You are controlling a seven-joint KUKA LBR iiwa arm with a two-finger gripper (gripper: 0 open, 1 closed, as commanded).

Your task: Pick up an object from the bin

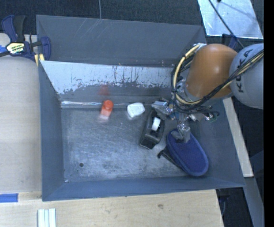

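Tool over the upper end of a blue oval pouch at the lower right of the bin floor, clench state cannot be told; pouch probably soft, light, so pinch across its narrow width.

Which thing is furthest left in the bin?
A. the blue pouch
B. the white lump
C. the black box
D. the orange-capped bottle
D: the orange-capped bottle lies to the left of the white lump, the black box and the blue pouch.
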